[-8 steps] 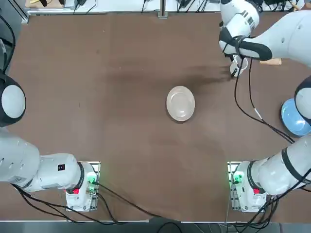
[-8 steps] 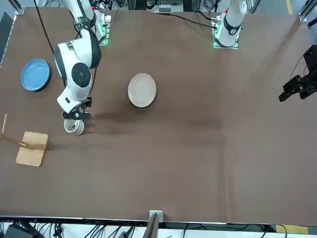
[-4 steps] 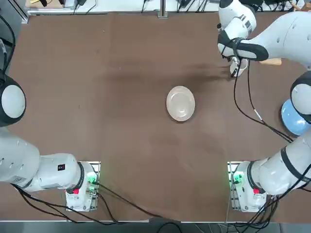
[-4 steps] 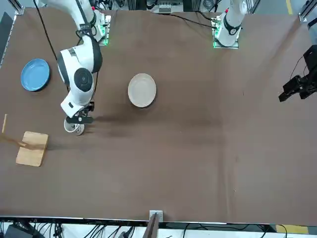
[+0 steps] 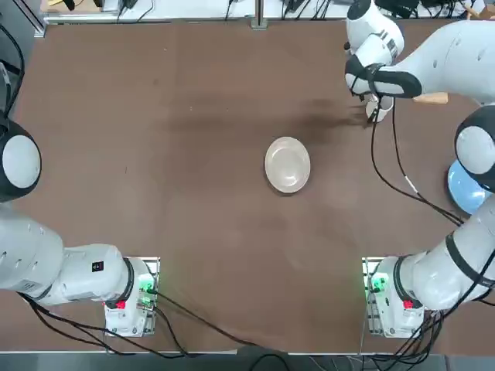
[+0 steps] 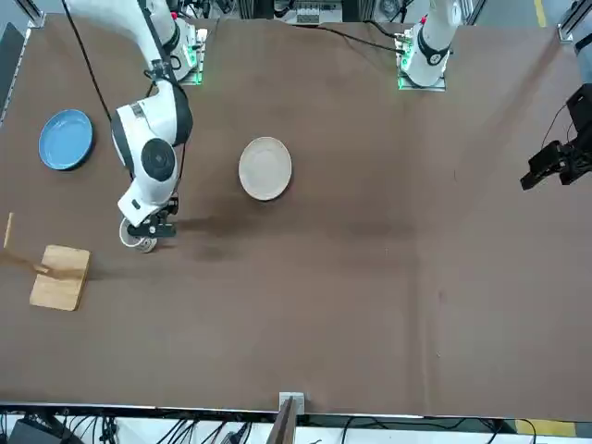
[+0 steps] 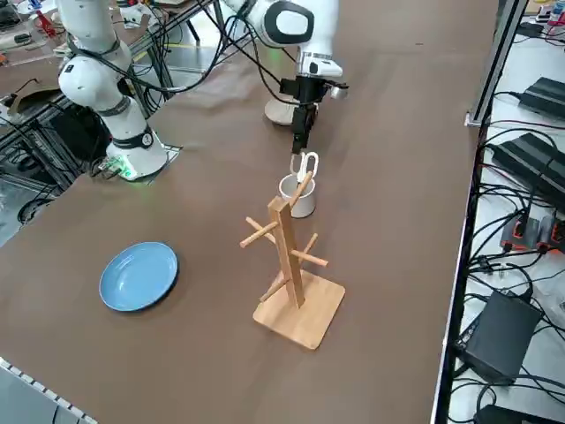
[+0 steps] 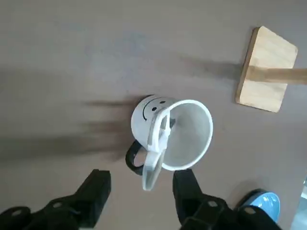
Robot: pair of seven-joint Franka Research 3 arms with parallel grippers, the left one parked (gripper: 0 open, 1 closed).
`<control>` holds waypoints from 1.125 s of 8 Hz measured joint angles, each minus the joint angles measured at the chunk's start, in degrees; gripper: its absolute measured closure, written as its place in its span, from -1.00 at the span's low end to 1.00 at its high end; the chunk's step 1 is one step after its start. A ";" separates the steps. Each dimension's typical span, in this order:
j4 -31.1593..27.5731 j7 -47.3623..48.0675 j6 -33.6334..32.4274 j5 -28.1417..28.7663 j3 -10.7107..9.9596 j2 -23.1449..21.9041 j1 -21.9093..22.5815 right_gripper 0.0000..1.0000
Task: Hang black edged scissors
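The black edged scissors (image 8: 157,143), with white handles, are stood handles-up inside a white mug (image 8: 184,134) on the brown counter (image 5: 193,193). The right gripper (image 8: 141,189) is held above them, fingers spread wide and empty. A wooden peg stand (image 7: 290,265) is seen just beside the mug; a blue plate (image 7: 139,276) and cream plate (image 5: 288,164) lie apart.

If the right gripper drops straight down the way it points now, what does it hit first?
Most likely the handle loops of the black edged scissors, which stand in the white mug. The right gripper hangs over them with its jaws open to either side. How far above is hard to judge.
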 joint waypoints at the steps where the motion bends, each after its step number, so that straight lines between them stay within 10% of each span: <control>1: 0.01 0.14 0.05 -0.54 -0.05 0.35 -0.20 -0.58; 9: 0.39 0.32 1.00 -1.89 -0.23 2.03 -1.83 0.15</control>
